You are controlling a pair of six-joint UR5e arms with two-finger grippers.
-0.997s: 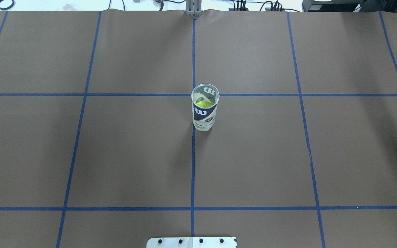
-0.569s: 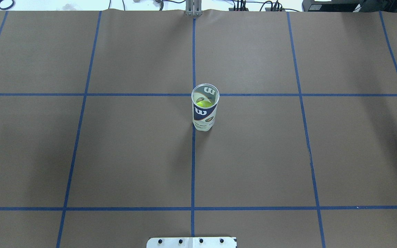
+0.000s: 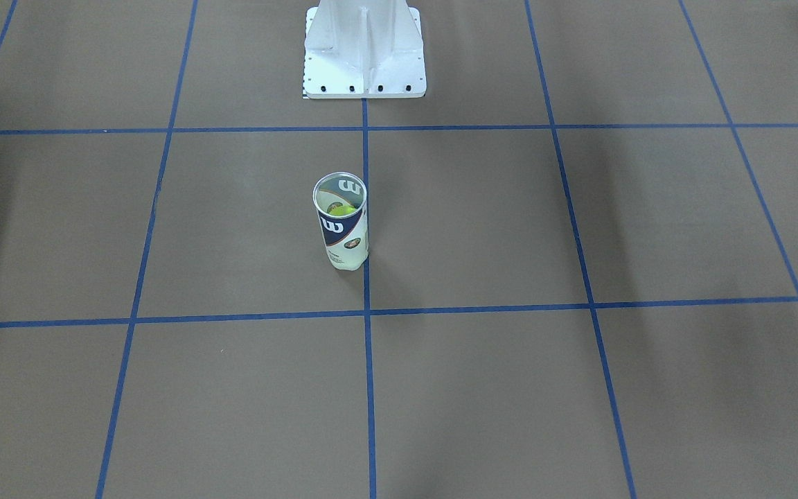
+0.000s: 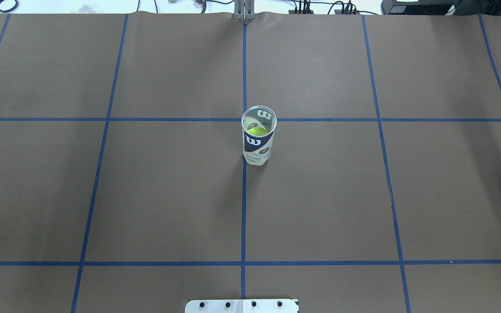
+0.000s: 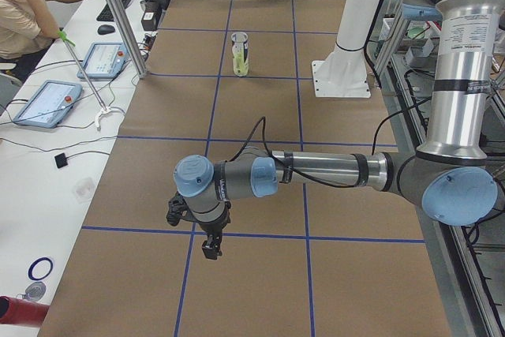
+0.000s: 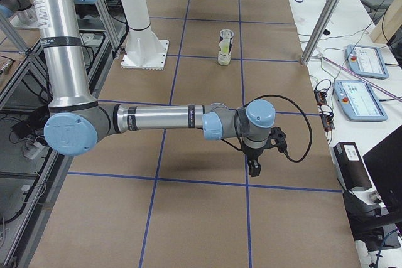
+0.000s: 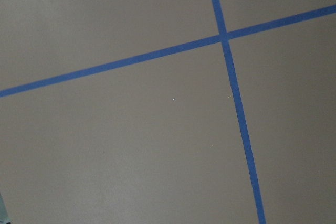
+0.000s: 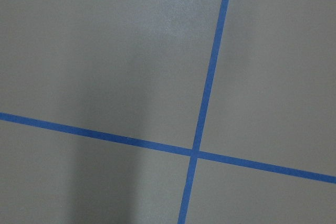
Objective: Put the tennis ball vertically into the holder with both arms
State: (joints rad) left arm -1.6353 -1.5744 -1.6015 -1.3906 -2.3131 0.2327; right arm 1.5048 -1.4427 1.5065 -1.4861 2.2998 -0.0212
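Holder, a clear tube with a navy and white label and a white "W" logo, stands upright near the middle of the tabletop, its metal-rimmed mouth open to the top. Its base sits just beside the centre line of blue tape, on the robot's right of it. 1 yellow-green tennis ball lies inside the tube, below the rim. The white pedestal base is bolted at the tabletop's robot-side edge, well apart from the tube.

Both arms reach out low toward the 2 ends of the tabletop, far from the tube. The left gripper points down above a tape line near the left end; the right gripper does the same near the right end. Whether either pair of jaws is released or clenched cannot be told. Neither wrist view shows anything but brown paper and 1 tape crossing.
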